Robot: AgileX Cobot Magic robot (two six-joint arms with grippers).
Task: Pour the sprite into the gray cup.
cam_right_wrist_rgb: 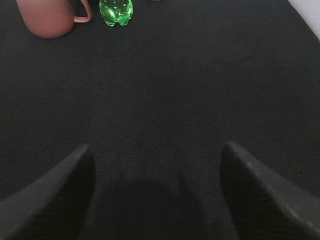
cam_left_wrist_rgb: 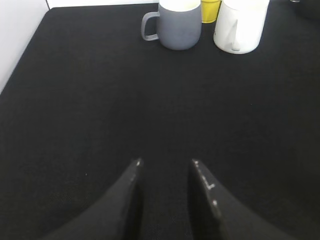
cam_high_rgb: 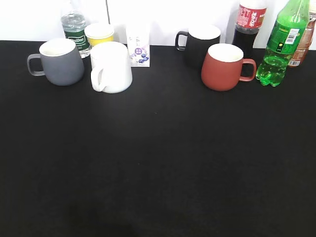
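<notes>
Sprite (cam_high_rgb: 283,42) is standing upright at far right rear of surface (cam_high_rgb: 158,163), just right of red mug (cam_high_rgb: 224,66), w/ cola bottle (cam_high_rgb: 248,24) behind. Gray cup (cam_high_rgb: 60,61) is sitting at far left, handle pointing left, white mug (cam_high_rgb: 111,67) just beside it on the right; sprite and cup are well apart. Water bottle (cam_high_rgb: 74,27), yellow cup (cam_high_rgb: 99,33), black mug (cam_high_rgb: 200,43) are lining the rear. Left gripper (cam_left_wrist_rgb: 165,162) is hovering over bare surface, fingers narrowly parted, grasping nothing. Right gripper (cam_right_wrist_rgb: 155,150) is hovering likewise, fingers spread wide, released.
</notes>
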